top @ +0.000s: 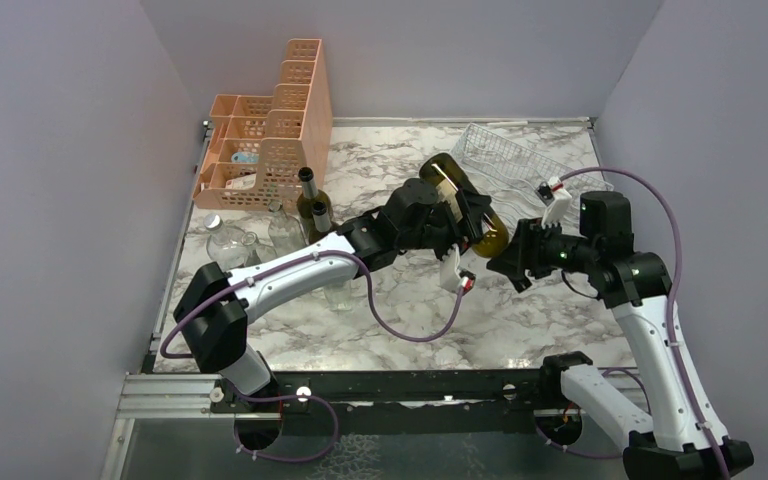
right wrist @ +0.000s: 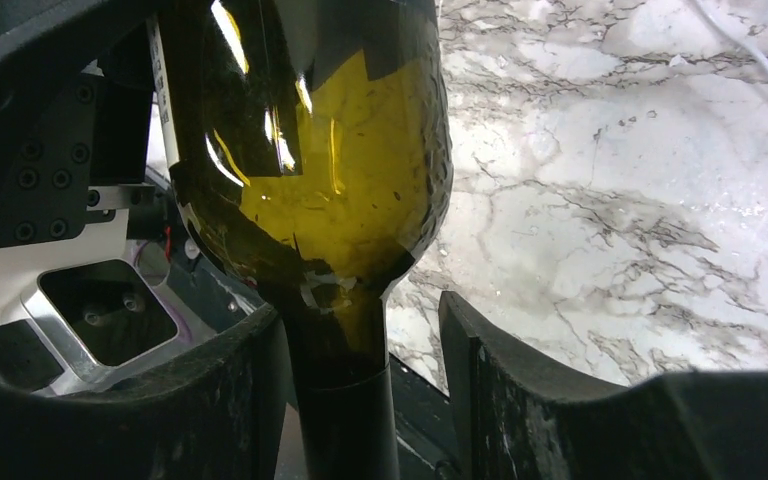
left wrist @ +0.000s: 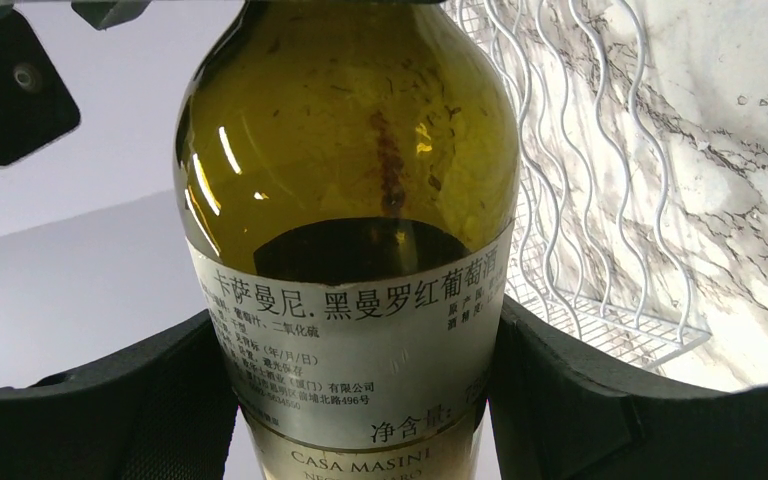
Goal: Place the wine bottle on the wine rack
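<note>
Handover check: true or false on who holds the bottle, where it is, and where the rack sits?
1. The left hand grips the wine bottle by its labelled body. True.
2. The bottle lies in the wine rack. False: it is held in the air, outside the rack's cradles.
3. The right hand has its fingers either side of the bottle's neck. True.
4. The rack stands far left. False: it is far right; the peach organizer stands far left.

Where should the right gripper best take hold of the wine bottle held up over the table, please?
The neck of the wine bottle, approached from that end with a finger on each side. It is slim and sticks out free toward the right gripper, while the left gripper clamps the wide labelled body.
</note>
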You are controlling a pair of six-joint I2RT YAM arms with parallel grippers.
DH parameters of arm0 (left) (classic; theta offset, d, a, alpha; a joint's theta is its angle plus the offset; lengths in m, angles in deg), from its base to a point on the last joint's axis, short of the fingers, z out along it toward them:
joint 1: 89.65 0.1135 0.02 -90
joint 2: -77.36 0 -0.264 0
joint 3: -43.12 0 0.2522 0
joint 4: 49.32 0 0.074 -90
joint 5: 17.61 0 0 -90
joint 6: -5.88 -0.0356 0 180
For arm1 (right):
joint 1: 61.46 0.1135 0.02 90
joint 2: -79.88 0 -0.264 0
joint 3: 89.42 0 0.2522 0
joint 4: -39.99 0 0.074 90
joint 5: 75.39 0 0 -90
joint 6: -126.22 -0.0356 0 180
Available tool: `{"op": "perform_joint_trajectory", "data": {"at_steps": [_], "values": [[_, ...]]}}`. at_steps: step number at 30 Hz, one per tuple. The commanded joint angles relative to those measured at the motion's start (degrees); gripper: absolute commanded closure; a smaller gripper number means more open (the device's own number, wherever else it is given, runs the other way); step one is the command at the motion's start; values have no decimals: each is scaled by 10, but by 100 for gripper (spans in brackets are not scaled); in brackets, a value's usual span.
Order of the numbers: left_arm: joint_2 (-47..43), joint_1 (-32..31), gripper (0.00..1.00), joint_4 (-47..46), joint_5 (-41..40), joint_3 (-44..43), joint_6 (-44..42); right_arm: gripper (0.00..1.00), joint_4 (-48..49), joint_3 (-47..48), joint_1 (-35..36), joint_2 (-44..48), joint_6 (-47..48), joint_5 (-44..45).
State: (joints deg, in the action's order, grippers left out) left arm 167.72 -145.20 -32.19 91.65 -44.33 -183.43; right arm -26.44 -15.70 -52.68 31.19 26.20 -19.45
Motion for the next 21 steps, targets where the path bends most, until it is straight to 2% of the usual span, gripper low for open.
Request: {"op": "perform_joint_trajectory", "data": {"at_steps": [1, 8, 13, 15, 16, 17, 18, 19, 20, 21], "values": [[-11, -1, 100, -46, 26, -35, -33, 45, 39, -14, 3, -1, -7, -33], [-4, -3, 100, -54, 25, -35, -29, 51, 52, -38, 2, -23, -8, -60], [6, -3, 100, -56, 25, -65, -6, 55, 60, -45, 2, -18, -8, -69], [10, -3, 100, -53, 29, -70, 6, 63, 60, -48, 3, -17, -8, -69], [11, -3, 100, -54, 28, -71, 10, 72, 60, -48, 2, -15, -8, -67], [12, -3, 100, -58, 29, -70, 16, 87, 61, -46, 3, -13, -11, -62], [13, -3, 100, -60, 28, -70, 22, 97, 63, -44, 2, -11, -18, -52], [14, -3, 100, -61, 28, -69, 27, 99, 64, -41, 3, -5, -26, -35], [13, -3, 90, -69, 27, -65, 36, 99, 68, -37, 2, 1, -32, -23], [10, -3, 71, -91, 27, -55, 50, 99, 70, -33, 3, 4, -36, -13]]}}
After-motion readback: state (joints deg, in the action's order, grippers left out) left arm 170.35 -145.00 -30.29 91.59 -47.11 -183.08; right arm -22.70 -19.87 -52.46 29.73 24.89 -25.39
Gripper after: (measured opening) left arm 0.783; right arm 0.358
